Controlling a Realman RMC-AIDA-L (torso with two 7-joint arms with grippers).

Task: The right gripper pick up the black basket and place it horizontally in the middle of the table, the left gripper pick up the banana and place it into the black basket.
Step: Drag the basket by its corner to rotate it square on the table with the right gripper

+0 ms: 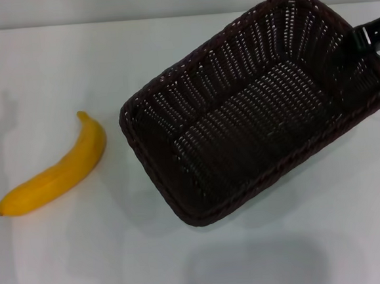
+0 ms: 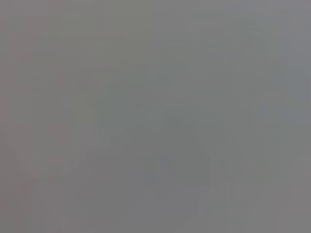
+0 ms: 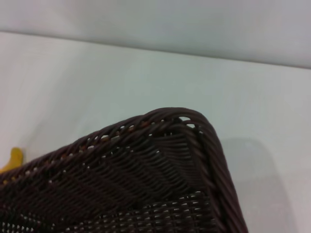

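Observation:
The black basket [image 1: 253, 111] is in the right half of the head view, turned at a slant, open side up. Its shadow falls apart from it on the table [image 1: 88, 268], so it hangs above the tabletop. My right gripper [image 1: 368, 36] shows as a black finger bar with a small metallic piece at the basket's far right rim, shut on that rim. The right wrist view shows a basket corner [image 3: 160, 160] close up. The banana [image 1: 57, 171] lies on the table at the left, clear of the basket; its tip shows in the right wrist view [image 3: 12, 159]. The left gripper is out of view.
The left wrist view shows only a plain grey surface. The table's far edge [image 1: 101, 22] runs along the top of the head view, with a pale wall behind it.

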